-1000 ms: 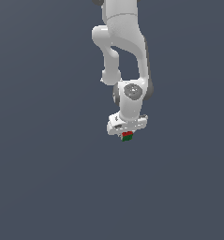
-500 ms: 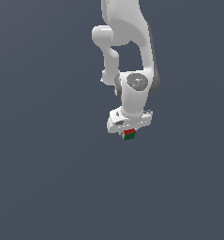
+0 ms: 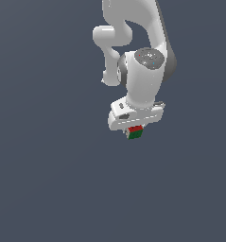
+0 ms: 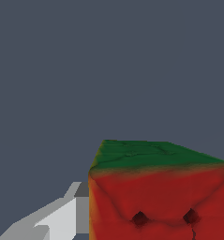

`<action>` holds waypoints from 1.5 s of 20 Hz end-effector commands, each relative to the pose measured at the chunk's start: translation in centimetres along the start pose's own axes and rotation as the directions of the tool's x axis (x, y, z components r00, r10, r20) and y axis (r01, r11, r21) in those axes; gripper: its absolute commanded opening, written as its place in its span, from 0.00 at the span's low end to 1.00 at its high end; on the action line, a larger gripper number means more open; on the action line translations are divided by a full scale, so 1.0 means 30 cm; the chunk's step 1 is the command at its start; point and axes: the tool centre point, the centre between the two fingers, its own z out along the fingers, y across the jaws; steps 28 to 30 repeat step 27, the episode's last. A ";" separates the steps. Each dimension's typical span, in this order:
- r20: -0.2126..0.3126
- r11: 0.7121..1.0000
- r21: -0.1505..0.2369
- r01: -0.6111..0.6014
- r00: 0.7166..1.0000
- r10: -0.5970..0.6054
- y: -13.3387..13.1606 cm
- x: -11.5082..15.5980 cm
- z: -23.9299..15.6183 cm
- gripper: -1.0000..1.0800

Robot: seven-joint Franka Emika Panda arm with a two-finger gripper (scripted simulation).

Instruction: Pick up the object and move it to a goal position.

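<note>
Just right of center in the exterior view, the white gripper [image 3: 134, 128] has its fingers closed tight on the little red-and-green cube [image 3: 134, 132], which pokes out underneath. Wrist view shows the cube [image 4: 160, 192] pressed against one finger [image 4: 62, 218].

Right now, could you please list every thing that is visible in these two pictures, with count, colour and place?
cube: one, red and green faces, held under the gripper; it fills the near part of the wrist view
background surface: one, plain dark grey-blue, behind everything in both views
gripper: one, white, at the arm's lower end, shut on the cube
finger: one visible in the wrist view, white and grey, against the cube's side
arm: one, white with grey joints, coming from the top of the exterior view
</note>
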 end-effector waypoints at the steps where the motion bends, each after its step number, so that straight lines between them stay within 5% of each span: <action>1: -0.001 1.000 0.000 0.000 1.000 0.000 0.005 0.036 -0.081 0.00; 14: -0.001 1.000 -0.001 -0.001 1.000 0.001 0.027 0.174 -0.360 0.00; 30: -0.001 1.000 -0.001 -0.001 1.000 0.001 0.033 0.214 -0.429 0.00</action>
